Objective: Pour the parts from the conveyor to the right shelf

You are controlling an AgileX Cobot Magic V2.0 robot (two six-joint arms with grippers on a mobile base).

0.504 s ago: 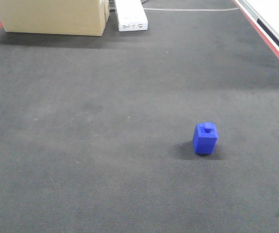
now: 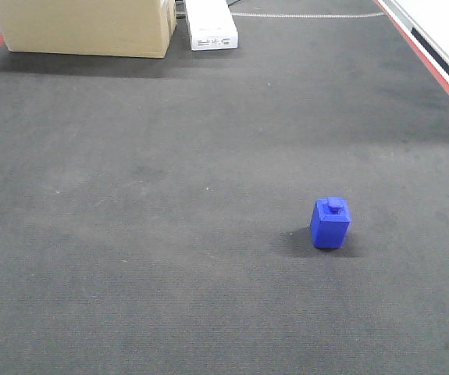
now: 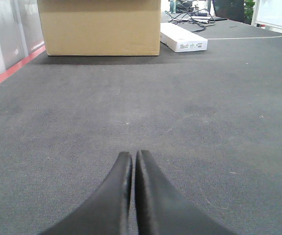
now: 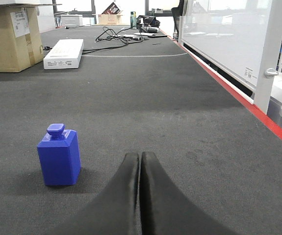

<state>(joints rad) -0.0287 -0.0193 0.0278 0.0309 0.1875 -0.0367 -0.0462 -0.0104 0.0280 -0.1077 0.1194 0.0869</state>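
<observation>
— Anything different from half a second back?

— Almost nothing. The block (image 2: 330, 225) sits on the same patch of belt (image 2: 169, 195), at about 4 o'clock from the middle of the front view. The carton (image 2: 83, 27) and the white box (image 2: 211, 27) at the far end haven't shifted either.

— So what does that mean for the job?

— I'd judge it hasn't really begun. The block is untouched, no shelf is in view, and neither arm is reaching.

— The grippers?

— The left gripper (image 3: 132, 154) has its fingers pressed together with nothing between them, over bare belt. The right gripper (image 4: 140, 155) is the same: pinched closed and empty. From its camera the block stands near the fingertips at roughly 9 o'clock, apart from them.

— How is the block lying?

— Upright on its base, long axis vertical, the round stud pointing straight up toward 12. The right arm looks the nearer one, but its fingers would have to spread first.
</observation>
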